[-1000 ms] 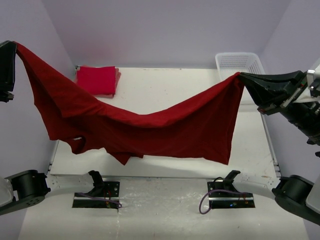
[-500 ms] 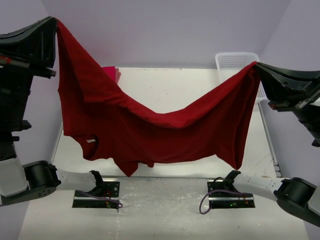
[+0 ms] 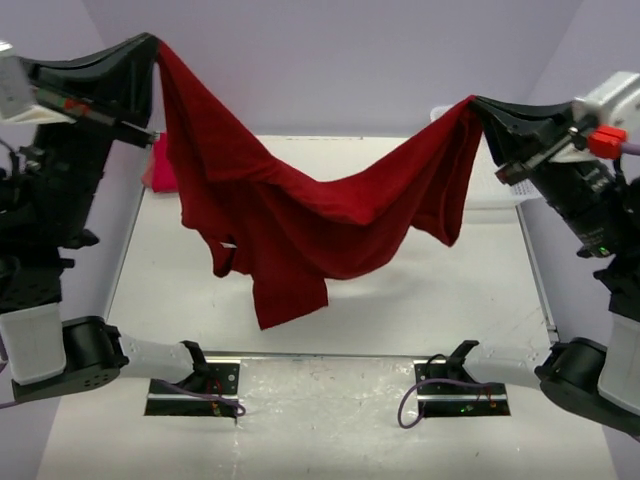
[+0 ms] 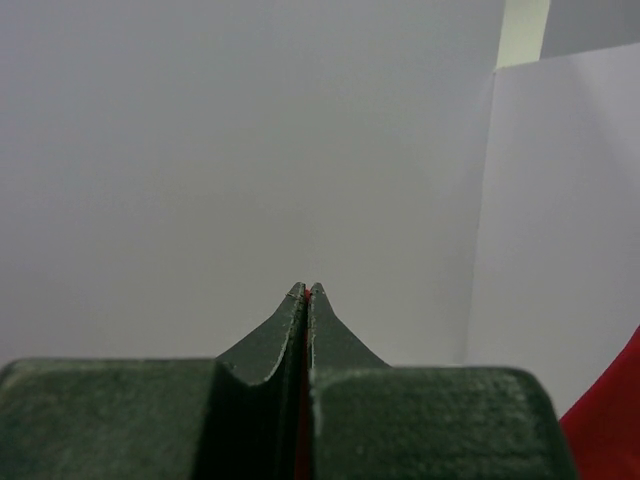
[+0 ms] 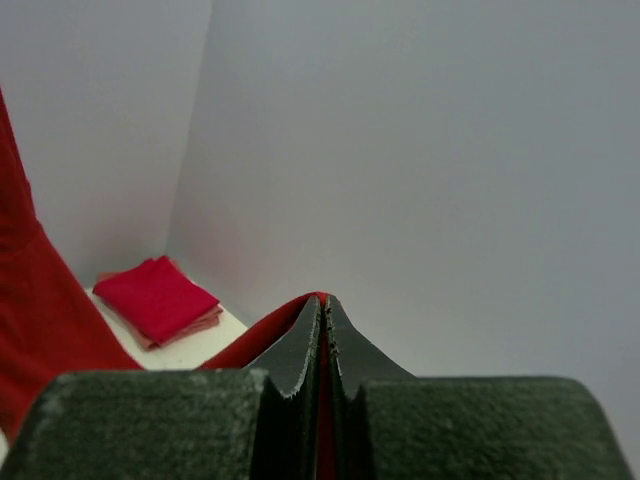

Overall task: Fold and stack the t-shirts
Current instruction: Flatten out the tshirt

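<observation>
Hanging between the left fingers (image 3: 140, 48) and right fingers (image 3: 492, 108), both pinched shut on its upper edge, the crimson t-shirt (image 3: 300, 215) sags with its long axis running left-right over the desk (image 3: 460, 300).

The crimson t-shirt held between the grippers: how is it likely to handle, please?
Probably very floppy: the crimson t-shirt sags deeply between the left gripper and right gripper. Likely light, since pinched corners alone carry it.
</observation>
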`<state>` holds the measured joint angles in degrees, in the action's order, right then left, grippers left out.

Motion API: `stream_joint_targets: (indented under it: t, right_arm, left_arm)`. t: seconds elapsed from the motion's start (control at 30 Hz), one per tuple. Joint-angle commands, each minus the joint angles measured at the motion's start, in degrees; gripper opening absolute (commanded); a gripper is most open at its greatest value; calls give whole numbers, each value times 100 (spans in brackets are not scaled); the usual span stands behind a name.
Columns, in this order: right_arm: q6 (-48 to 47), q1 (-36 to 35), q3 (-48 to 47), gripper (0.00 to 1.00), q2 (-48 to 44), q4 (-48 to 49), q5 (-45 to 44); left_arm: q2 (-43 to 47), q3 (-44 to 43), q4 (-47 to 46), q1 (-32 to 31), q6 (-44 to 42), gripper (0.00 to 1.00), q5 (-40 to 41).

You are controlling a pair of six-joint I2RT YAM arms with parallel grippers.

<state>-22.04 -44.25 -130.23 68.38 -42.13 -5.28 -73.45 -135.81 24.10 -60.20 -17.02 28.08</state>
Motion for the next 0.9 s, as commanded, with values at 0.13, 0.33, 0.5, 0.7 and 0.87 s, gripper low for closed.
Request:
stream_joint_targets:
  t: [0.13,0.33,0.5,0.7,0.87]
  right_arm:
    - [332,-14,-143,0,-747,188,843]
    - [525,-14,139,0,-1037,302,1441]
    - [333,-13,147,0,-854,433,1118]
    - [-45,4,918,0,-519,942,-226]
    - [233,652,1781,0,-168,1444,-555]
  left_arm:
    - [814,-86,-195,-26,505,0,-803]
    - [1105,186,-292,-26,664,0,-1102]
    - [780,55,-414,-26,349,0,-779]
    - [51,318,-871,-35,-451,0,327]
    - [-1080,143,-926,322,-673,0,823]
